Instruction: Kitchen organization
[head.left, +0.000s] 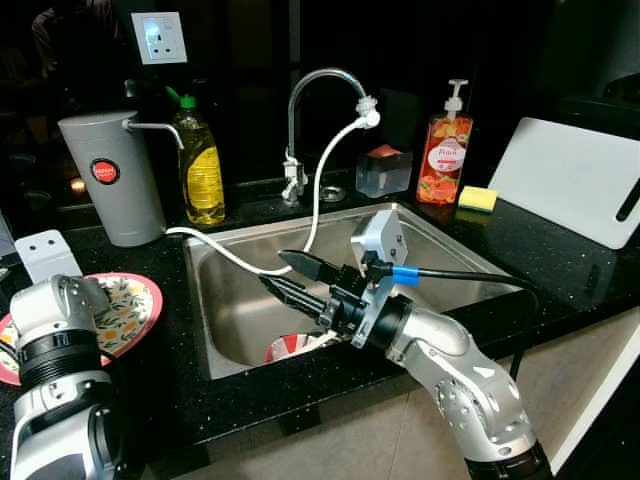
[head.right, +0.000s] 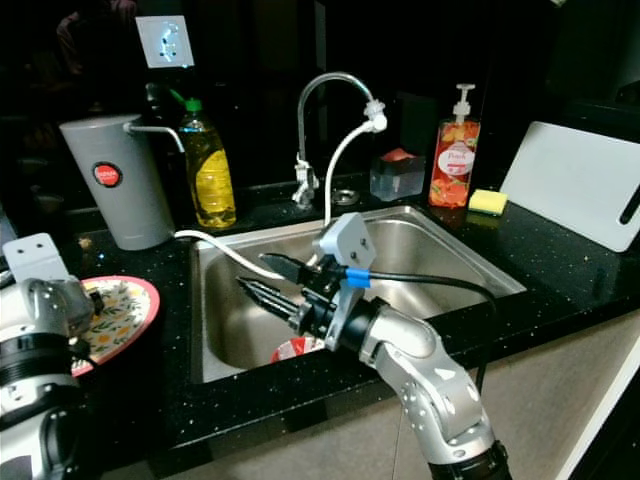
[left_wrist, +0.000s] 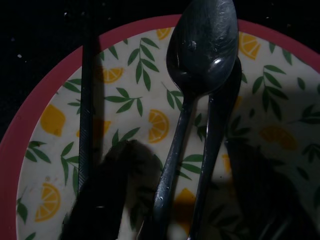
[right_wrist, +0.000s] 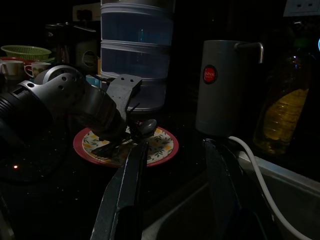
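My right gripper (head.left: 274, 270) hangs open over the steel sink (head.left: 455, 255), its black fingers pointing left with nothing between them. At the bottom of the basin lies a red-and-white dish (head.left: 290, 348), partly hidden by that arm. A lemon-patterned plate with a red rim (head.left: 135, 300) sits on the black counter to the sink's left. My left gripper (left_wrist: 182, 152) is right above the plate and open. A metal spoon (left_wrist: 200, 55) lies on the plate with its handle running between the two fingers. A dark twin shape, shadow or second spoon, lies alongside.
A grey water dispenser (head.left: 110, 180) and a yellow bottle (head.left: 200, 165) stand behind the plate. A white hose (head.left: 330, 170) runs from the tap (head.left: 320, 85) across the basin. An orange pump bottle (head.left: 445, 150), a yellow sponge (head.left: 477, 198) and a white cutting board (head.left: 575, 180) are at the right.
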